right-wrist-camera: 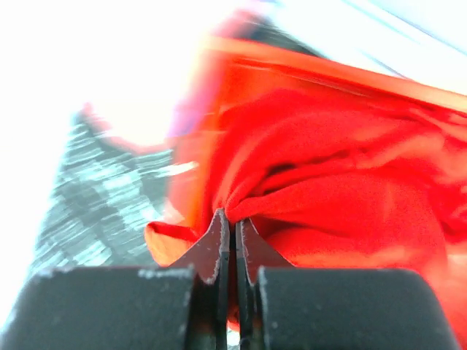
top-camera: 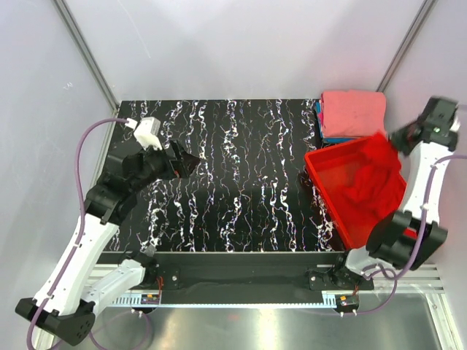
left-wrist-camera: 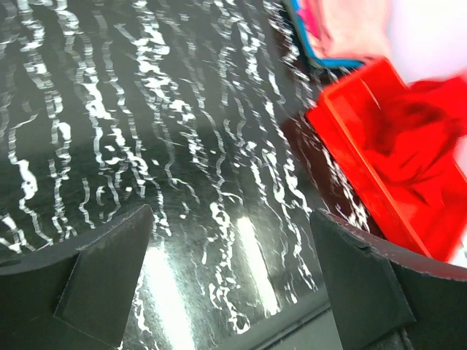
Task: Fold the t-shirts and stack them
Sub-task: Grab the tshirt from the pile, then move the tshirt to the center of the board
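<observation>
Across the black marbled table [top-camera: 241,182], the red bin [top-camera: 321,191] sits at the right edge with the bright red t-shirt [top-camera: 372,186] heaped inside it. My right gripper [right-wrist-camera: 233,219], pinched tight on a fold of that shirt, is the arm nearer; bare tabletop lies to its left. My left gripper [left-wrist-camera: 233,273] hangs wide, holding nothing, well apart. Beyond the bin, the salmon-pink shirt [top-camera: 354,113] lies folded on blue shirts [top-camera: 332,138].
</observation>
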Available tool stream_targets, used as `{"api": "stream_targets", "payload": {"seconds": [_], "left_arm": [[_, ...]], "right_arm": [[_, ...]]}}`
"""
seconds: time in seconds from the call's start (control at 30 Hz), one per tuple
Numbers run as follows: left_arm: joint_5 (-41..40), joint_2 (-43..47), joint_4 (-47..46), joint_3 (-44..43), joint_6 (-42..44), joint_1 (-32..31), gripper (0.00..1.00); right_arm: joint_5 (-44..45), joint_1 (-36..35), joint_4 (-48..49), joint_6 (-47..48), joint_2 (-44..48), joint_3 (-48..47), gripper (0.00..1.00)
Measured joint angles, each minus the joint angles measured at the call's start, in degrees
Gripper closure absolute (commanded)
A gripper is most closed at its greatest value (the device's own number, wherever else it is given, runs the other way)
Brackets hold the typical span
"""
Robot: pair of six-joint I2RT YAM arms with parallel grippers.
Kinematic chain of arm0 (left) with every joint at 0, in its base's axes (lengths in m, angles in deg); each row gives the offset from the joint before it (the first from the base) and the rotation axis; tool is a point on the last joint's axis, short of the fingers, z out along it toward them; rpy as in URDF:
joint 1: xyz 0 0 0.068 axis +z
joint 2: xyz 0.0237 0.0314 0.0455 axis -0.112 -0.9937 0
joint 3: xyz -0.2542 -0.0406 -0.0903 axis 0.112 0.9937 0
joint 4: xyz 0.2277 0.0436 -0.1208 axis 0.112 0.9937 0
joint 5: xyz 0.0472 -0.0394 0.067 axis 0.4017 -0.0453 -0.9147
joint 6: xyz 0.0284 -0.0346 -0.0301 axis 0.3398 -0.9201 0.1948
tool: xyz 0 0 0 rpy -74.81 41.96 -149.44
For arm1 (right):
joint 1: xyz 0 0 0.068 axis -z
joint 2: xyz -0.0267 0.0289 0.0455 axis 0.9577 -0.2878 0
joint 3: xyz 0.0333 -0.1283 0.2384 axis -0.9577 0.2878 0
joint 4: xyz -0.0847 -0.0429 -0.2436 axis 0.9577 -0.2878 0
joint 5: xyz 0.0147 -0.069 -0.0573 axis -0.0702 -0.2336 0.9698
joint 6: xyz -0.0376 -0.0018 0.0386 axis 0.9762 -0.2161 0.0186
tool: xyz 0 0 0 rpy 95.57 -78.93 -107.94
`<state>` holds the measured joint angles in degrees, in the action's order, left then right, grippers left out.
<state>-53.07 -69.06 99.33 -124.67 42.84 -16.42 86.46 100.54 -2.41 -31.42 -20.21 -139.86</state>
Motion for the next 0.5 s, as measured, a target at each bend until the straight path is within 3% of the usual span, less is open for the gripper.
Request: {"api": "stream_targets", "payload": {"seconds": [0.13, 0.3, 0.4, 0.5], "left_arm": [[0.5, -1.62, 0.07, 0.5, -1.9, 5.03, 0.05], [3.28, -1.38, 1.51, 2.1, -4.11, 13.79, 0.05], [3.19, -0.68, 2.97, 1.68, -4.94, 15.08, 0.04], [2.56, 0.74, 4.79, 0.87, -5.77, 15.91, 0.04]], "right_arm": [[-10.78, -7.82, -3.93, 1.57, 1.97, -21.44, 1.0], [-22.18, -26.23, -9.4, 0.13, -3.58, -55.89, 1.0], [-28.79, -31.69, -6.38, -3.48, -0.85, -56.57, 1.0], [-31.82, -35.89, -0.48, -7.17, 5.9, -43.23, 1.0]]}}
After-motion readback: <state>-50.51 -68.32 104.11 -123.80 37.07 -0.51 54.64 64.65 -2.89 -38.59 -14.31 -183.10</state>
